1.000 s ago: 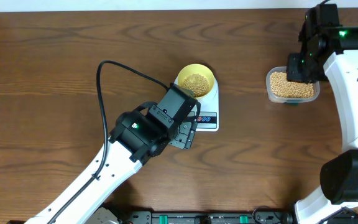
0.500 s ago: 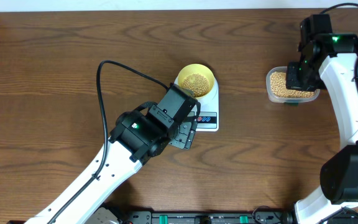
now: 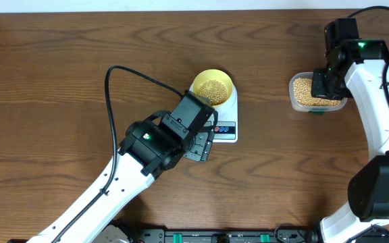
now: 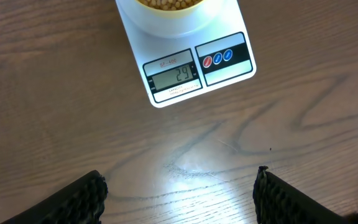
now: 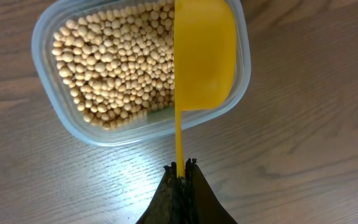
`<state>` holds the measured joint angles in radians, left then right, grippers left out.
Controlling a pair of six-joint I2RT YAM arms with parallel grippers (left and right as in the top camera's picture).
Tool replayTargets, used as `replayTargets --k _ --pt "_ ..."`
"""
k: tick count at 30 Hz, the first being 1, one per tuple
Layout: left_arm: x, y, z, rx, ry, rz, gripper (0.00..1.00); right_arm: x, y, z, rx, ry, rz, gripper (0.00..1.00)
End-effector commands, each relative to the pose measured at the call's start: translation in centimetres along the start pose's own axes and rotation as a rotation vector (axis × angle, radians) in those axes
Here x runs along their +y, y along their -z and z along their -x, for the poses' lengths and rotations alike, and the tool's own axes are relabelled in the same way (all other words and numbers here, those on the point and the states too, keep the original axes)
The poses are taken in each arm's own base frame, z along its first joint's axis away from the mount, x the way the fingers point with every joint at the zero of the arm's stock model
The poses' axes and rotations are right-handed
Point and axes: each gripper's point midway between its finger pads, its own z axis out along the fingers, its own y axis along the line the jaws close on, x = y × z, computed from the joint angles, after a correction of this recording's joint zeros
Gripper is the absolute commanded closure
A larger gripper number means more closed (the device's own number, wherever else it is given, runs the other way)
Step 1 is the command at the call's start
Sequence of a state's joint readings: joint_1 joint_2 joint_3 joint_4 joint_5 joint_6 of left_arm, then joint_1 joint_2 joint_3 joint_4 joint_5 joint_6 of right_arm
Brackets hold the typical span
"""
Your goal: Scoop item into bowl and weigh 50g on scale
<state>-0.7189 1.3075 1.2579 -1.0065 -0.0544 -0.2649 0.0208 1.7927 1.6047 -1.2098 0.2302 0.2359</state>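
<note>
I have the right gripper (image 5: 180, 167) clamped on the yellow plastic scoop (image 5: 204, 56) over the rim of the clear plastic tub (image 5: 61, 118) of round beige beans (image 5: 117, 62), and the left gripper (image 4: 180, 183) spread above bare wood beside the white rectangular scale (image 4: 191, 68) bearing the yellow-green bowl (image 3: 213, 86).

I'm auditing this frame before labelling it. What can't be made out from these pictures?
Right wrist: the scoop covers the tub's right side; whether it holds beans is unclear.
Left wrist: the bowl is cut off by the top edge, so its bean level is unseen.
Overhead: the scale's display is hidden under the left arm.
Overhead: the right arm covers the scoop and part of the tub.
</note>
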Motion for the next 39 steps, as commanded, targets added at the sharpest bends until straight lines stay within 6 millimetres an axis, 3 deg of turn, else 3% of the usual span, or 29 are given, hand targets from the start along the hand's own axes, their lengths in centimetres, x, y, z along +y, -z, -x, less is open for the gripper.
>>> replayTargets --k 1,7,21,39 --pt "-0.1 0.4 0.5 -0.014 -0.005 -0.005 0.22 -0.8 -0.9 -0.5 0.014 -0.046 -0.036 0.99" --pt "-0.1 0.4 0.5 -0.014 -0.005 -0.005 0.22 -0.8 -2.0 -1.5 0.044 -0.061 -0.044 0.99" --pt "-0.1 0.4 0.5 -0.014 -0.005 -0.005 0.22 -0.9 -3.9 -1.8 0.044 -0.083 -0.034 0.99" --pt "-0.1 0.4 0.5 -0.013 -0.005 -0.005 0.22 2.3 -6.2 -2.6 0.132 -0.044 0.111 0.99"
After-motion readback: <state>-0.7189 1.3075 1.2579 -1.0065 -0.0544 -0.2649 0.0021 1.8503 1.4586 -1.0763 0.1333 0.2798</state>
